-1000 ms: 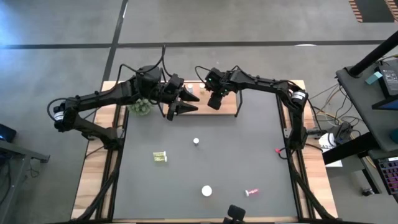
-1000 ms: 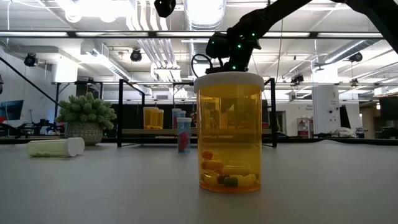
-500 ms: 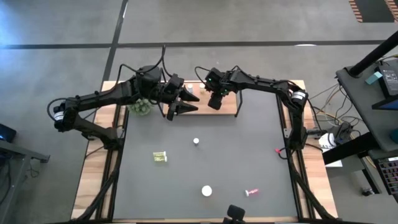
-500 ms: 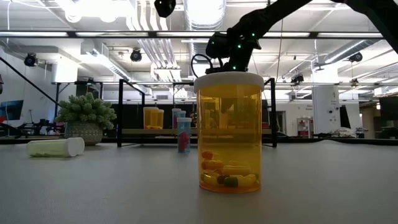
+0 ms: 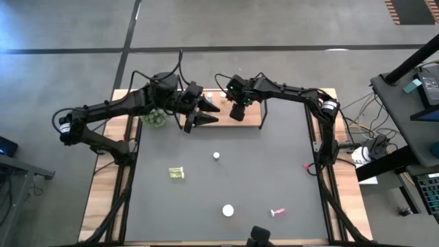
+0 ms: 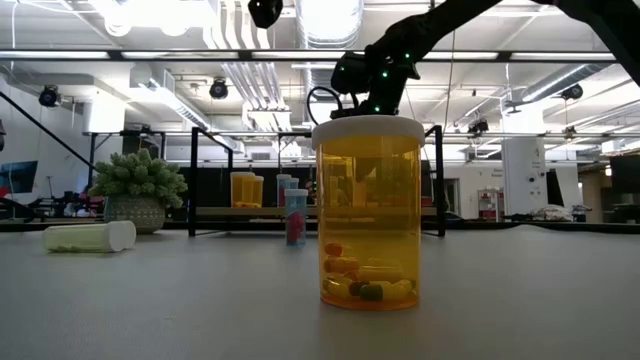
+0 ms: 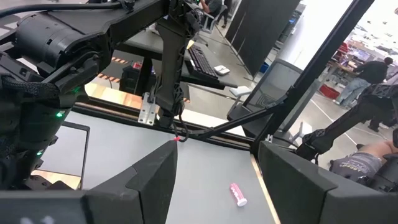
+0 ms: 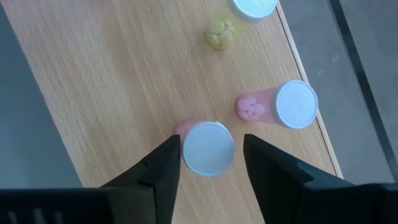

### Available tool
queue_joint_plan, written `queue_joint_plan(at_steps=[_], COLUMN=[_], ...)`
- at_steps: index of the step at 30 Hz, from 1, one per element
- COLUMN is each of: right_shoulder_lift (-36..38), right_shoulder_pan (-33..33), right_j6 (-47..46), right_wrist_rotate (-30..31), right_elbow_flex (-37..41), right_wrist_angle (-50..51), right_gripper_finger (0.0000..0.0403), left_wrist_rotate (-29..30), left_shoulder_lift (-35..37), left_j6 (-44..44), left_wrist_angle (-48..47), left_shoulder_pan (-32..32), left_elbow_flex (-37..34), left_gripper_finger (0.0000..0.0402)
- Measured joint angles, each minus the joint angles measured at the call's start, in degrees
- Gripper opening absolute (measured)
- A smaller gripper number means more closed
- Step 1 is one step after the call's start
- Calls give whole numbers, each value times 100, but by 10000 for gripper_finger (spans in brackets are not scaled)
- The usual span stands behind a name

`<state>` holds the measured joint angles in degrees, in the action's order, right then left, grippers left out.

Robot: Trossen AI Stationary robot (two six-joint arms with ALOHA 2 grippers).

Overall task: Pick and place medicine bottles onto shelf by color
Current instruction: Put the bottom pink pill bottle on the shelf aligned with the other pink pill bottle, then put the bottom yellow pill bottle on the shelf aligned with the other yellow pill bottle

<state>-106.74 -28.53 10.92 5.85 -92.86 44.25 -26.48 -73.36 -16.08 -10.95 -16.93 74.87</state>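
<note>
Nothing visibly shifted since earlier frame. Right gripper (image 8: 208,163) over shelf (image 8: 124,81), fingers parted around upright pink bottle (image 8: 208,148), touching unclear. Left gripper (image 7: 214,180) open, empty.

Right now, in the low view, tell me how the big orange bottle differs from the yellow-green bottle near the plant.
The orange bottle stands upright; the yellow-green bottle lies on its side. The orange bottle is clear amber with mixed pills showing at its bottom; the yellow-green bottle is pale and shows no separate pills. The orange bottle looms nearest the camera; the yellow-green bottle sits farther back, by the plant. Both rest on the table.
</note>
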Motion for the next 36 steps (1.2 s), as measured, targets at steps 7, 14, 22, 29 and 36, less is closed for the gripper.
queue_joint_plan(at_steps=[7, 14, 22, 29, 36], right_shoulder_lift=[9, 25, 79, 573, 1199], right_shoulder_pan=[0, 3, 64, 460, 1201], right_j6=[-40, -170, -724, -1169, -1453], right_wrist_rotate=[9, 17, 11, 7, 15], right_elbow_flex=[-215, -1176, -2308, -2191, -1798], right_wrist_angle=[308, 1262, 2641, 3054, 3034], right_gripper_finger=[191, 196, 192, 187, 187], left_wrist_rotate=[0, -2, -2, 0, 34], left_shoulder_lift=[0, 0, 0, -12, 25], left_j6=[-1, -2, -7, -46, -610], left_wrist_angle=[-8, -38, -542, -1958, -2806], left_shoulder_pan=[0, 0, 2, 57, 291], left_elbow_flex=[-2, -2, -13, -28, -317], left_gripper_finger=[211, 211, 211, 211, 211])
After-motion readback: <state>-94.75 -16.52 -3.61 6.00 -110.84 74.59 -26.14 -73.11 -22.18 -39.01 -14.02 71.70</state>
